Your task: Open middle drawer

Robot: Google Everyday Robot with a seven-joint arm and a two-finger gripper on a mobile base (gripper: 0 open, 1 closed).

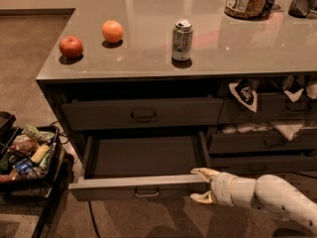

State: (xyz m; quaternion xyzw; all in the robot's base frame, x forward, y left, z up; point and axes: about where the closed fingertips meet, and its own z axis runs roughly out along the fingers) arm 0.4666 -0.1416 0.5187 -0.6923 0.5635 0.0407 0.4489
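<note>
The middle drawer (pixel 143 160) stands pulled well out from the dark grey cabinet. Its plain grey inside is bare, and the small pull handle (pixel 146 193) sits at the centre of its front. My gripper (pixel 202 185) is at the right end of that drawer front, reaching in from the lower right on a white arm. It is open. One finger (pixel 204 172) lies just above the front's top edge and the other sits below its bottom edge. Nothing is held between them.
The drawer above (pixel 143 114) is closed. On the countertop (pixel 148 58) stand an apple (pixel 71 46), an orange (pixel 112 31) and a soda can (pixel 182 39). Right-hand drawers (pixel 262 143) hold snack bags. A black bin of packets (pixel 27 155) sits on the floor at left.
</note>
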